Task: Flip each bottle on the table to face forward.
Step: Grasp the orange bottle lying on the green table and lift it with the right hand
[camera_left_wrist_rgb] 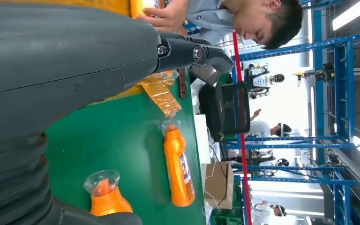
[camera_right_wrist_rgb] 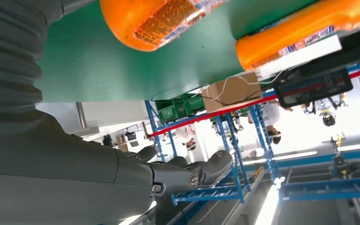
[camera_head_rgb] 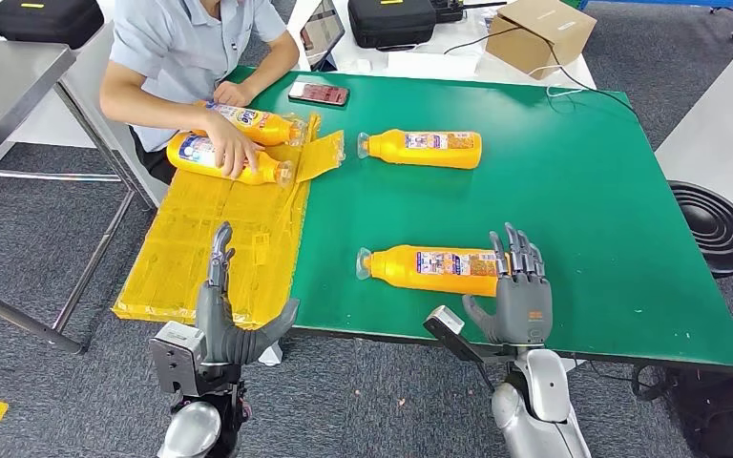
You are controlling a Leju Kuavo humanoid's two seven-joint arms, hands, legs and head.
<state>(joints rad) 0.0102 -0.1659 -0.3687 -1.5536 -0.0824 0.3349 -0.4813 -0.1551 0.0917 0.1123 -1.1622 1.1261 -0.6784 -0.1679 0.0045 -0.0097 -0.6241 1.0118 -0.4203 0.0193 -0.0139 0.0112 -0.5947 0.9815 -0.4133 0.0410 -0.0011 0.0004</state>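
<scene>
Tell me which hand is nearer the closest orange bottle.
Right. The right hand stands open at the base end of the near bottle; the left hand is off beyond its cap end, over the yellow tray.

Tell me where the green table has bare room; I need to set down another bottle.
The widest bare patch is the right part of the green table, beyond the far bottle and near bottle. A clear strip also lies between those two. The left is crowded: yellow trays, two more bottles and a person's hand.
</scene>
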